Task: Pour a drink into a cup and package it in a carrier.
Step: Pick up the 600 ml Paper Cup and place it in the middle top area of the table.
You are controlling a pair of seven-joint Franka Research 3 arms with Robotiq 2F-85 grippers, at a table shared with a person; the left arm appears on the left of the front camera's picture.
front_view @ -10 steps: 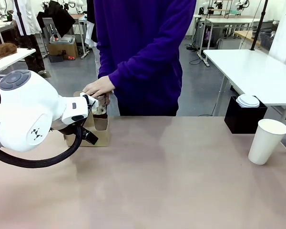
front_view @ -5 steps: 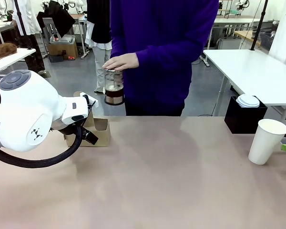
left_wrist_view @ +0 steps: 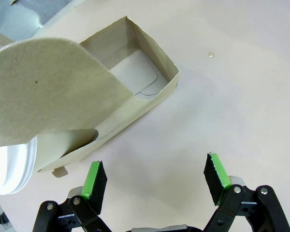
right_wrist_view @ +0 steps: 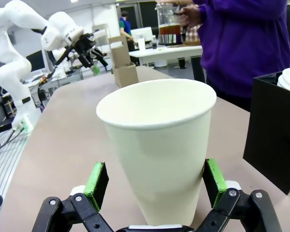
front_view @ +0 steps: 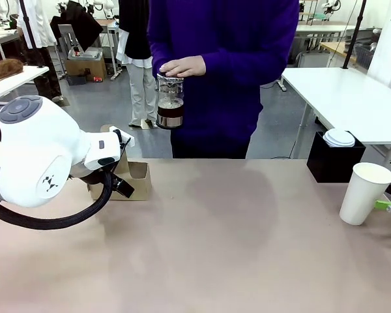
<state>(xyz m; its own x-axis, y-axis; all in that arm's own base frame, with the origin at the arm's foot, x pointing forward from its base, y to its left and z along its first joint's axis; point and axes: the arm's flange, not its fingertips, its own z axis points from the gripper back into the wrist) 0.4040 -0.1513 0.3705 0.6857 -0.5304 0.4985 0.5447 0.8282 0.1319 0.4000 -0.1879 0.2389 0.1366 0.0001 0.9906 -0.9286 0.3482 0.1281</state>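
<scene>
- The drink [front_view: 170, 111] is seen in a glass pot [front_view: 170, 88], held up by a person's hand [front_view: 182, 66] at the far side of the table [front_view: 215, 248].
- The cup [right_wrist_view: 159, 145] is stood between the spread fingers of the right gripper [right_wrist_view: 157, 176]; touch cannot be told.
- The carrier [left_wrist_view: 121, 118] is partly hidden by the left arm [front_view: 39, 156] in the front view.
- The left gripper [left_wrist_view: 154, 169] is spread wide, empty, just beside the carrier.

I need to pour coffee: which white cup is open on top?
The tall paper cup standing on the table between the right gripper's open fingers; the lidded cup sits in the carrier.
</scene>
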